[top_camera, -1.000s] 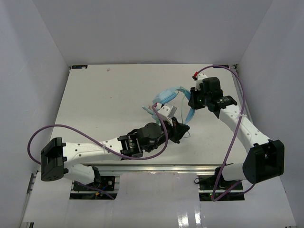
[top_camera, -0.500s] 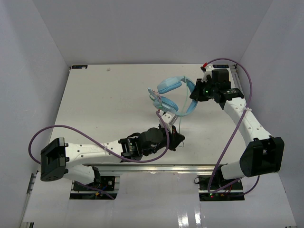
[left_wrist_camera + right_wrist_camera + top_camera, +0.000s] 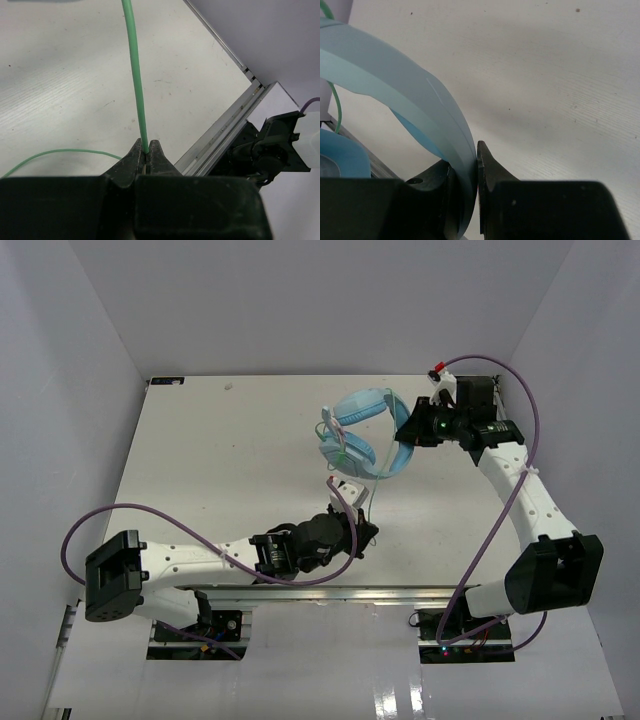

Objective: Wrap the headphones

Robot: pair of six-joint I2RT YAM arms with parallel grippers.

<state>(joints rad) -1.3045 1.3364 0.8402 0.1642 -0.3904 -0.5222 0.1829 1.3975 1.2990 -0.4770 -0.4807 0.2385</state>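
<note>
The light blue headphones [image 3: 357, 438] hang in the air above the table's right half. My right gripper [image 3: 408, 432] is shut on their curved headband [image 3: 415, 95], with both jaws pressed against the band [image 3: 400, 450]. The thin pale green cable [image 3: 371, 498] runs taut from the ear cups down to my left gripper [image 3: 368, 530], which is shut on the cable [image 3: 135, 75] near the table's front edge. A slack piece of cable [image 3: 55, 153] hangs in the air beside the left fingers. The plug is hidden.
The white table [image 3: 220, 460] has a metal rail [image 3: 220, 135] along its front edge, close to the left gripper. Grey walls enclose the table on three sides. Purple arm cables [image 3: 150, 510] loop beside both arms.
My right gripper has lifted the headphones up and back toward the far right. My left gripper has drawn toward the front edge with the cable, which now runs straight.
</note>
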